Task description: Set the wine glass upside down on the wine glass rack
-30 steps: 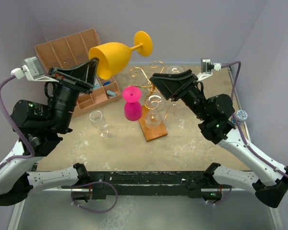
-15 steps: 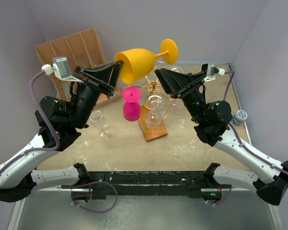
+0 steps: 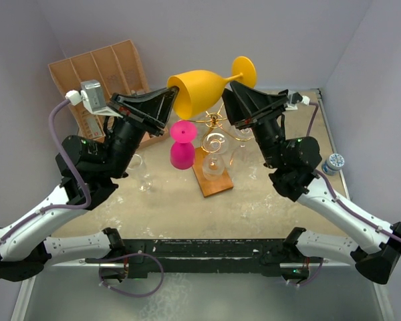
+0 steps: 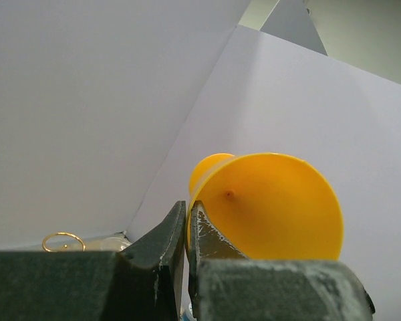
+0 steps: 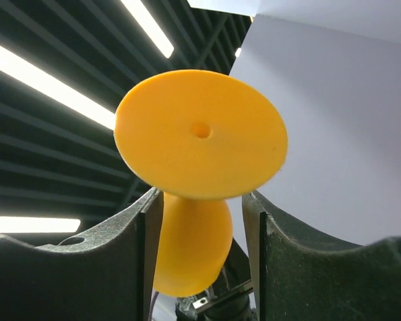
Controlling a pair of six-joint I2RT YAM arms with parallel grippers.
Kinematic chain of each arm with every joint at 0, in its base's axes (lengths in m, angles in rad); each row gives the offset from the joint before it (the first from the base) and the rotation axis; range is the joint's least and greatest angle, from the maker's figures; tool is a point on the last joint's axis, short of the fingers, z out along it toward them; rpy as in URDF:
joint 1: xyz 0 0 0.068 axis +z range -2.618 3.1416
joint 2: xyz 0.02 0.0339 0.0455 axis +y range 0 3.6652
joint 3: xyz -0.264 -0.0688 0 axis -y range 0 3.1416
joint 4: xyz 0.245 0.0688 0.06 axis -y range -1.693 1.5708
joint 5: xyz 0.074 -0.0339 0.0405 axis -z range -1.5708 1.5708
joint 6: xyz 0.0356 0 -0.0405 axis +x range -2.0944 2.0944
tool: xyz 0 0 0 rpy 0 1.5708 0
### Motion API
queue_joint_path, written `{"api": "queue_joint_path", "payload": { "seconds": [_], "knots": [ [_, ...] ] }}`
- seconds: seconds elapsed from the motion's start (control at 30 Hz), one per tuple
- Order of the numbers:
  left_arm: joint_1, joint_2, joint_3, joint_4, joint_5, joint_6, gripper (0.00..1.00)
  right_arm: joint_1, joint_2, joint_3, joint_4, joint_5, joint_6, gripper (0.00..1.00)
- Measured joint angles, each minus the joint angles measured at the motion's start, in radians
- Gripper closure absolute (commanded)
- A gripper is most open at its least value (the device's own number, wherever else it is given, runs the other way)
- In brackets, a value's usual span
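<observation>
A yellow wine glass (image 3: 200,90) is held on its side, high above the table, with its foot pointing right. My left gripper (image 3: 168,100) is shut on its rim; in the left wrist view the two fingers pinch the rim wall (image 4: 188,221) and the bowl (image 4: 271,207) fills the right. My right gripper (image 3: 237,97) is open, with one finger on each side of the stem just behind the foot (image 5: 200,134). The gold wire rack (image 3: 215,122) on its brown base (image 3: 217,184) stands below the glass.
A pink glass (image 3: 182,147) hangs upside down on the rack's left side, and clear glasses hang from the rack too. Another clear glass (image 3: 139,170) stands on the table to the left. A tan organiser box (image 3: 97,67) is at the back left. A small bottle (image 3: 335,162) is at the right edge.
My left arm has carried the yellow glass to the right, over the rack. My right gripper has risen and closed in on the glass's foot, its fingers now either side of the stem.
</observation>
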Motion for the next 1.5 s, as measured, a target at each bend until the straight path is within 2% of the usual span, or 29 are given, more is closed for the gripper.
{"api": "queue_joint_path", "payload": {
  "seconds": [0.17, 0.33, 0.53, 0.73, 1.0, 1.27, 1.5],
  "knots": [
    [0.0, 0.003, 0.0, 0.0, 0.023, 0.0, 1.0, 0.0, 0.021, 0.05, -0.049, 0.035, 0.031, 0.57],
    [0.0, 0.0, -0.012, 0.006, 0.043, 0.0, 1.0, 0.0, 0.033, 0.075, -0.077, 0.058, 0.048, 0.7],
    [0.0, -0.012, -0.055, 0.005, 0.06, -0.001, 1.0, 0.0, 0.033, 0.075, -0.088, 0.068, 0.058, 0.71],
    [0.0, -0.044, -0.09, -0.012, 0.089, -0.004, 0.98, 0.0, 0.033, 0.075, -0.086, 0.069, 0.048, 0.99],
    [0.0, -0.088, -0.092, -0.132, 0.052, -0.038, 0.67, 0.005, 0.031, 0.075, -0.064, 0.064, -0.106, 1.0],
    [0.0, -0.143, -0.027, -0.404, -0.056, -0.083, 0.58, 0.005, -0.095, 0.036, -0.091, 0.048, -0.338, 1.0],
    [0.0, -0.212, 0.027, -0.566, -0.057, -0.117, 0.53, 0.005, -0.195, 0.032, -0.181, -0.06, -0.535, 1.0]
  ]
}}
